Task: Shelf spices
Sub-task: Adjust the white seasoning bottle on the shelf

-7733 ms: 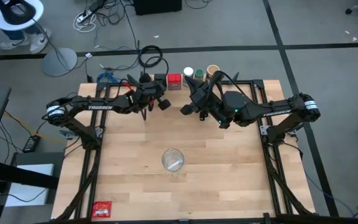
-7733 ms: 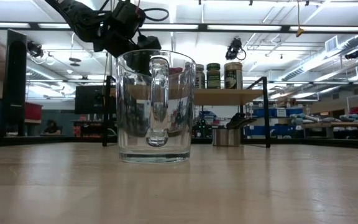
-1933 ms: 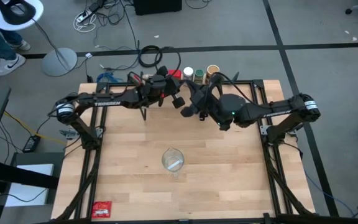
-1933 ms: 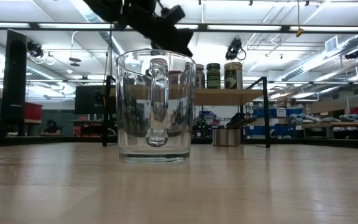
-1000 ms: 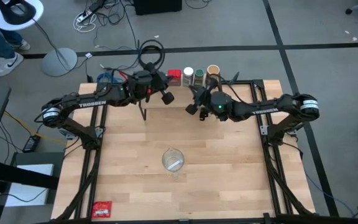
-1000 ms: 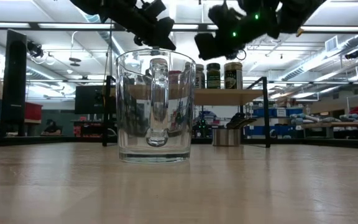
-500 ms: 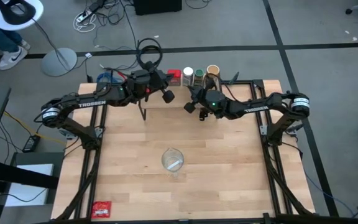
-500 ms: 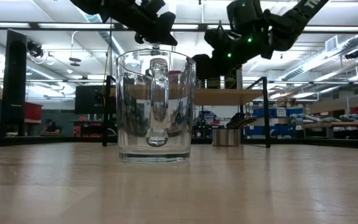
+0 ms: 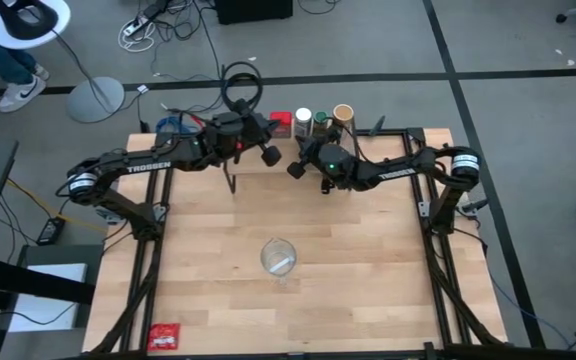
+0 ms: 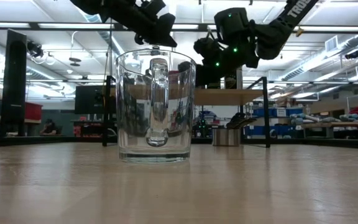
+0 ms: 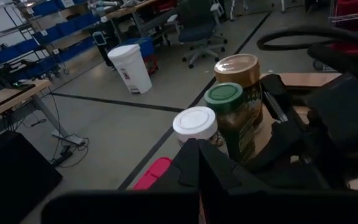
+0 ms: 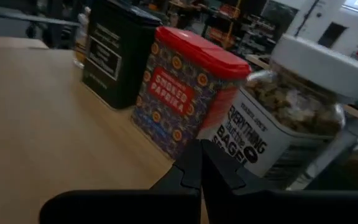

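The spices stand in a row on the shelf [image 12: 36, 118], a pale wood plank with a smooth, faintly grained top. The red tin [image 12: 188, 99] is a boxy container with a patterned blue wrapper and a glossy red lid; it sits just ahead of the right gripper [image 12: 199, 167], whose two dark fingers are pressed together with nothing between them. Beside it on one side is the dark green tin [image 12: 117, 53], rectangular and matte with a pale label; on the other is the white-lidded jar [image 12: 291, 118], round clear glass showing coarse seeds under a smooth white cap.

The left gripper [image 11: 197, 165] also has its fingers together and empty, its tips aimed at the white-lidded jar, the green-lidded jar [image 11: 232, 115] and the tan-lidded jar [image 11: 244, 78], all round with ribbed screw caps.

Nearer on the table [image 9: 348, 270], well apart from both grippers, stands a clear glass mug [image 10: 156, 106] with a thick handle.
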Controlling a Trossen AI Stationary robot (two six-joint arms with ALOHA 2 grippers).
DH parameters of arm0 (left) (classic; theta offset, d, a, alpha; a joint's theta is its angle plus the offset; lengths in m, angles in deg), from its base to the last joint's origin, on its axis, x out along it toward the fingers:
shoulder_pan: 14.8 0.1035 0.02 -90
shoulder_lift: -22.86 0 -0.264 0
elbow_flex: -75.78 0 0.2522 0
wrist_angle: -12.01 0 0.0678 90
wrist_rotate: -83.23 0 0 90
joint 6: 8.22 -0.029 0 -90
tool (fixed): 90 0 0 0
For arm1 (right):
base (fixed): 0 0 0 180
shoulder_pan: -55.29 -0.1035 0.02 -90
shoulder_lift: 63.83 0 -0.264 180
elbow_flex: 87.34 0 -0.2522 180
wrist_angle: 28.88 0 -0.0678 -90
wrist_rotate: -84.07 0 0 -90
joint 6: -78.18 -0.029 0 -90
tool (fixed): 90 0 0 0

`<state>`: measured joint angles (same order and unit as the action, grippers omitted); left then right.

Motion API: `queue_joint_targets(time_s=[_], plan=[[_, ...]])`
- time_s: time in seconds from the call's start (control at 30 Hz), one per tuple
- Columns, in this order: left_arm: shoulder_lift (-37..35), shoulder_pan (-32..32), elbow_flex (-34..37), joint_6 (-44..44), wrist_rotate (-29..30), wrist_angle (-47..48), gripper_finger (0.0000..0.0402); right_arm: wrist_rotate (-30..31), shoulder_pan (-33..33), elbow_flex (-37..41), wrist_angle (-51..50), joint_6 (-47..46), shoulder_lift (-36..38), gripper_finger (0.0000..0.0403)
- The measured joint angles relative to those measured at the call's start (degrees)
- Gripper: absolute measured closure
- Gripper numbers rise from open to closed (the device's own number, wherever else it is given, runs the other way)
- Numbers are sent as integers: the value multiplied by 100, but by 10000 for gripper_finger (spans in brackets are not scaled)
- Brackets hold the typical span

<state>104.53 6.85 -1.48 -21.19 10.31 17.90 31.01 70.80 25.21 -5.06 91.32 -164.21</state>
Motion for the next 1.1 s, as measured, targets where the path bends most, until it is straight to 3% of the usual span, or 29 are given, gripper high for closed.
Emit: queue_joint_targets(time_s=[1.1], plan=[[0, 0, 0, -9, 9, 168, 400, 1186, -198, -58, -158, 5, -12, 403]])
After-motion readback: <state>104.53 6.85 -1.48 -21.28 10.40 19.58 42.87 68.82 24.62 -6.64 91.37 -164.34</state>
